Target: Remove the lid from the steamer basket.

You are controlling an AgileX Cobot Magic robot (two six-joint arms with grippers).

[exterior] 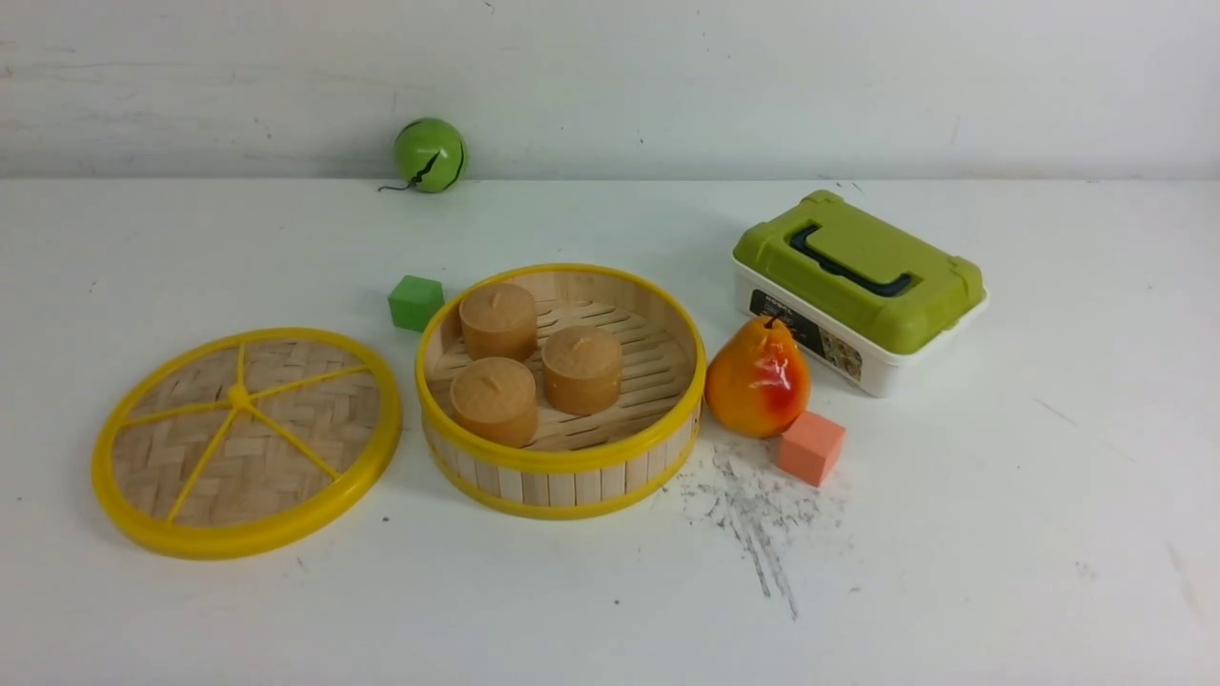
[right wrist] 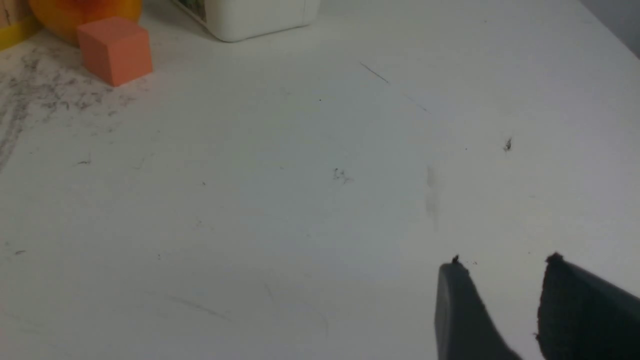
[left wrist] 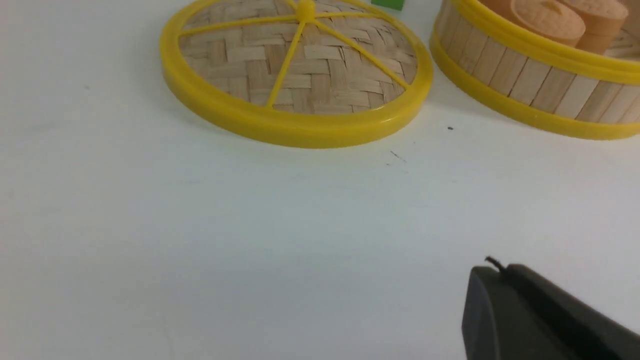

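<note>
The lid, woven bamboo with a yellow rim and spokes, lies flat on the table left of the steamer basket. It also shows in the left wrist view, next to the basket. The basket stands uncovered and holds three tan round cakes. My left gripper is shut and empty, over bare table short of the lid. My right gripper is open and empty over bare table, away from the basket. Neither gripper shows in the front view.
A pear and an orange cube sit right of the basket, with a white box with a green lid behind. A green cube and green ball lie further back. Dark scuffs mark the table.
</note>
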